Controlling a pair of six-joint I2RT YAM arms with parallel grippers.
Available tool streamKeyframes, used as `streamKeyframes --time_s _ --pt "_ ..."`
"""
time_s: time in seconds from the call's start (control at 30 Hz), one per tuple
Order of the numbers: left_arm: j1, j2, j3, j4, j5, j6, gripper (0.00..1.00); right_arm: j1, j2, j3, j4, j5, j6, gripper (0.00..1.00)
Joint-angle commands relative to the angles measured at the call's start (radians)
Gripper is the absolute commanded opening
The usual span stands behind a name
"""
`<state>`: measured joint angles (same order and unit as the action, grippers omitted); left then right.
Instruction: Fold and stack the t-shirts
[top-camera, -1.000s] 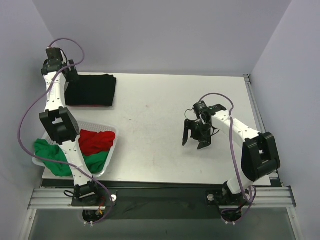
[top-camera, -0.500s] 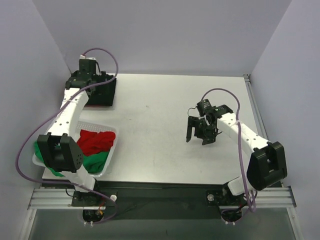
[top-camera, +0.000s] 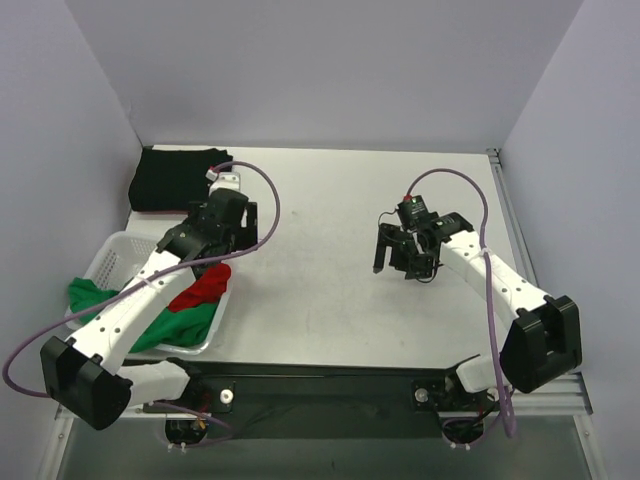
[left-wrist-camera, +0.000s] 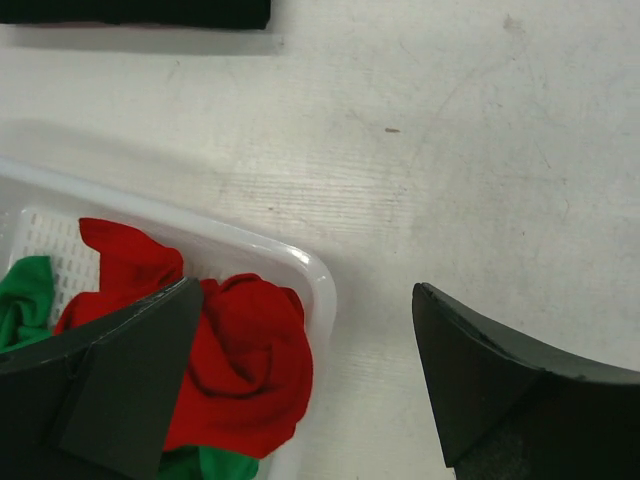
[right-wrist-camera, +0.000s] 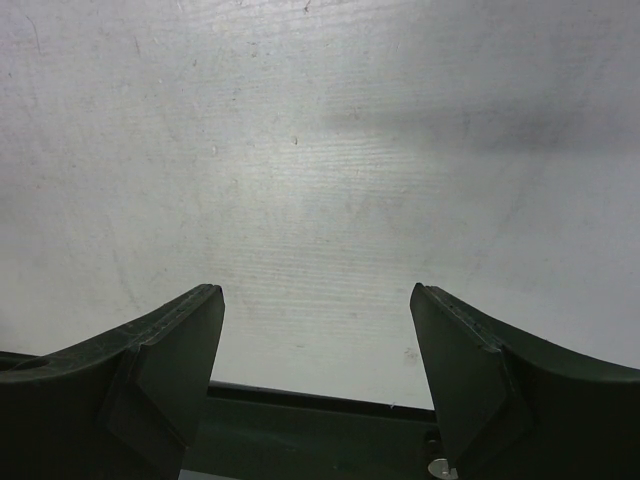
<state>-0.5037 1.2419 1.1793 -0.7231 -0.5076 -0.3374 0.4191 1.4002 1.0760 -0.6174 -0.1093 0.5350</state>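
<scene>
We hold nothing, open on both sides.
Our left gripper (left-wrist-camera: 305, 300) hangs over the basket (left-wrist-camera: 318, 275) rim, above the red t-shirt (left-wrist-camera: 245, 365) and green t-shirt (top-camera: 95, 297). The black t-shirt (top-camera: 175, 178), folded we think, lies far left. Our right gripper (right-wrist-camera: 315, 295) hangs over the table (top-camera: 320, 200).

Spread pincer (left-wrist-camera: 305, 385) above basket (left-wrist-camera: 318, 285), red tee (left-wrist-camera: 245, 365).

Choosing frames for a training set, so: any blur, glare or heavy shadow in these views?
Top view: even light, sharp, the black shirt nearly featureless. Left wrist: crisp on the red shirt and table, no glare. Right wrist: a soft shadow band across the table's upper right, otherwise evenly lit.
</scene>
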Motion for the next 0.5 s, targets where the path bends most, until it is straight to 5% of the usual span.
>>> streamKeyframes --time_s 0.0,0.47 --pt "-0.083 -0.05 -0.056 0.001 -0.078 -0.12 0.97 0.009 -0.032 -0.014 0.004 0.04 0.019 0.77" --pt "-0.168 -0.197 -0.121 -0.001 -0.195 -0.193 0.97 0.014 -0.184 -0.12 0.12 0.106 0.052 0.77"
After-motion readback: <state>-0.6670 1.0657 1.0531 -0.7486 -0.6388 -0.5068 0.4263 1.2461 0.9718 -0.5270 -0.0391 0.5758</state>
